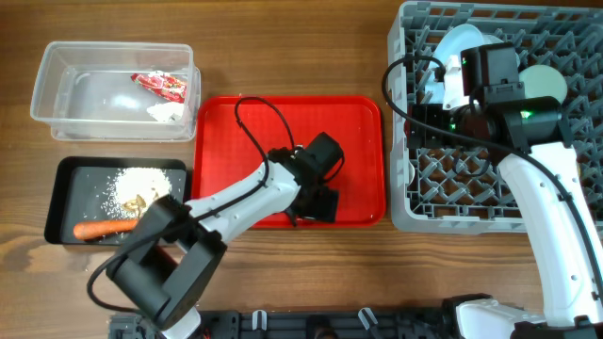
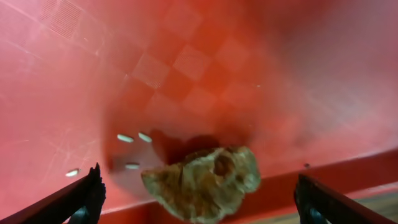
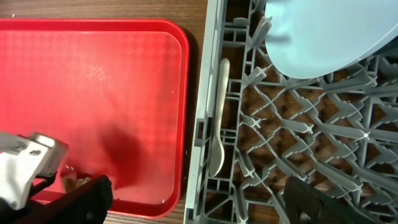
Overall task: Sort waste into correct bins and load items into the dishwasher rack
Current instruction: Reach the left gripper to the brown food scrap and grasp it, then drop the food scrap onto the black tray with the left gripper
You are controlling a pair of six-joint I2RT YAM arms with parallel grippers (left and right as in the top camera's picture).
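Note:
A brownish food scrap (image 2: 202, 180) lies on the red tray by its front rim, with a few rice crumbs (image 2: 134, 138) beside it. My left gripper (image 2: 199, 190) is open, its jaws on either side of the scrap; it also shows in the overhead view (image 1: 318, 201). My right gripper (image 3: 199, 193) is open and empty over the left edge of the grey dishwasher rack (image 3: 292, 124). A white spoon (image 3: 217, 118) and a light blue dish (image 3: 323, 37) sit in the rack. The clear tub (image 1: 47, 85) holds the red wrapper (image 1: 162, 85) and the tissue (image 1: 167, 113).
The black tray (image 1: 66, 174) holds rice crumbs (image 1: 141, 184) and a carrot (image 1: 104, 228). The red serving tray (image 1: 283, 118) lies between the bins and the rack (image 1: 565, 38). A pale green saucer (image 1: 542, 83) stands in the rack behind my right arm.

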